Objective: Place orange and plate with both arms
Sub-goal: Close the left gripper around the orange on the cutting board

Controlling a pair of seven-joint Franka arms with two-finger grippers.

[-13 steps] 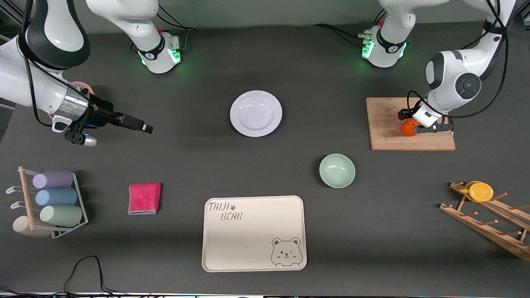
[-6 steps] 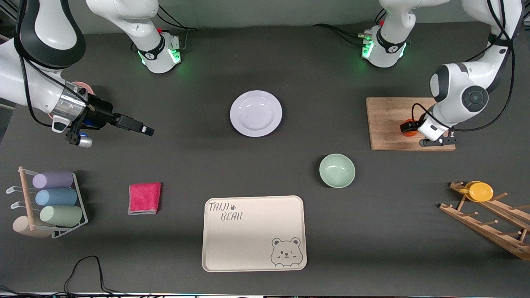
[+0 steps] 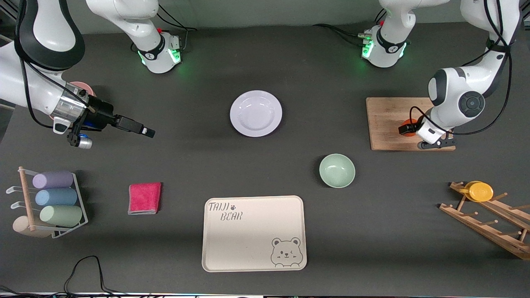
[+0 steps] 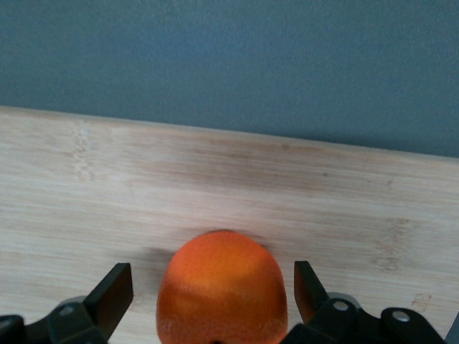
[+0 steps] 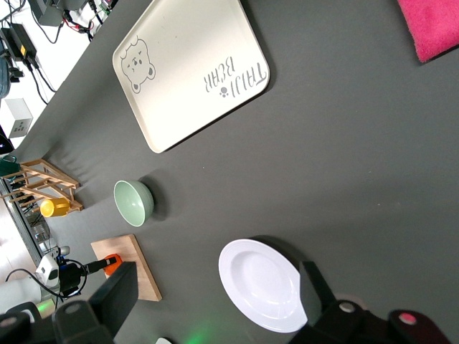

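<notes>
Item: orange point(image 4: 222, 287), small and round, sat on the wooden cutting board point(image 3: 389, 120) toward the left arm's end of the table. The left gripper point(image 4: 214, 290) stood low at the board with its fingers point(image 4: 115, 290) spread on either side of the fruit, a gap showing on each side, nothing yet clamped. Item: plate point(image 3: 256, 113), lavender-white, lay bare on the dark table point(image 3: 290, 74) near its middle, farther from the front camera than the green bowl point(image 3: 337, 170) and the bear tray point(image 3: 253, 234). The right gripper point(image 3: 145, 130) hung open over the table toward the right arm's end, well apart from the plate, and appeared to wait. Step judged in hand: grasping the orange. Next move called for closing squarely on the fruit without rolling it, then lifting.
</notes>
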